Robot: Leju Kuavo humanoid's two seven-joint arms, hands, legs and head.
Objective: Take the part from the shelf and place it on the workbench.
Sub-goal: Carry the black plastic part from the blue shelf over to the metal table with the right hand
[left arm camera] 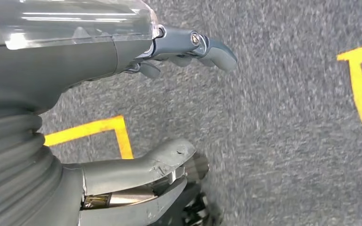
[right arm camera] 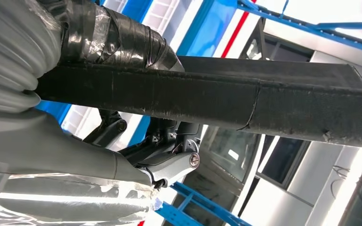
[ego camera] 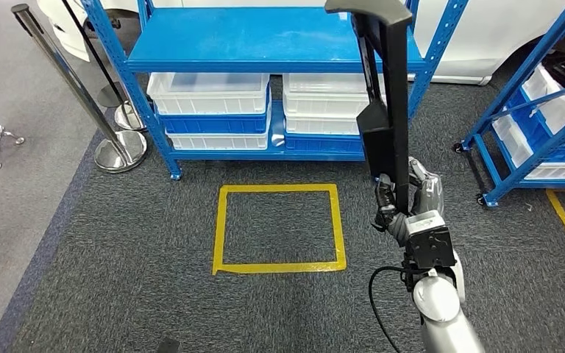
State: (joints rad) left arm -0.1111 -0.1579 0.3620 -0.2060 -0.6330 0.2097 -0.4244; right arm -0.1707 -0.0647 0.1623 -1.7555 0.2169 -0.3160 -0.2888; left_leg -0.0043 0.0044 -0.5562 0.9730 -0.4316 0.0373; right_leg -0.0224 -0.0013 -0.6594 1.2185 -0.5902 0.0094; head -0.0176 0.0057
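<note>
One long black part (ego camera: 384,88) stood upright in the right hand (ego camera: 404,202), which clasped its lower end out in front of the blue shelf (ego camera: 265,44). The left hand (left arm camera: 169,108) hung over the grey carpet (ego camera: 118,279) holding nothing, fingers apart. Four white bins (ego camera: 210,92) sat on the shelf's lower levels, contents unclear, with one yellow taped square (ego camera: 279,229) marking open floor before it.

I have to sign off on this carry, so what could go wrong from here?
The right hand holds the long black part near its lower end, so most of its length stands above the grip and it may tip or slip. Its top reaches up beside the blue shelf; turning away could knock it against the frame.
</note>
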